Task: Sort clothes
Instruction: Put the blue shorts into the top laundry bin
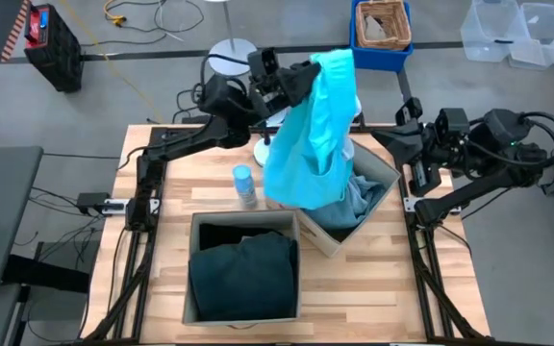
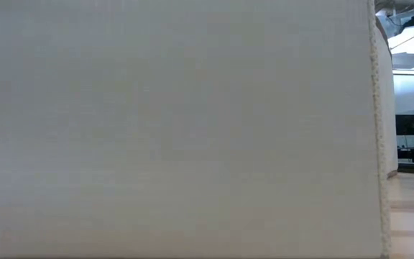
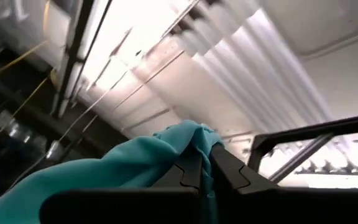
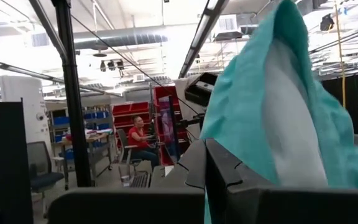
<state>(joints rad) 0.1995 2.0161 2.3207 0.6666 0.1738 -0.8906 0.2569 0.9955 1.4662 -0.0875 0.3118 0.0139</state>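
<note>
The dark green garment (image 1: pixel 243 279) fills the near box (image 1: pixel 188 288). Beyond it, the left pincer (image 1: pixel 306 77) clamps the turquoise garment (image 1: pixel 311 135) above the tilted box (image 1: pixel 378 187); lower centrally before releasing. Right pincer (image 1: pixel 402 125) apparently shut, idle.

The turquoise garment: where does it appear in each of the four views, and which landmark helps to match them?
High view: turquoise garment hangs at top centre, over the angled beige box.
Low view: not in it; a pale box wall fills the picture.
Left wrist view: bottom left to centre, pinched by the left gripper.
Right wrist view: right side, hanging past the right gripper.
Shared landmark: the left gripper on the garment's top edge.
</note>
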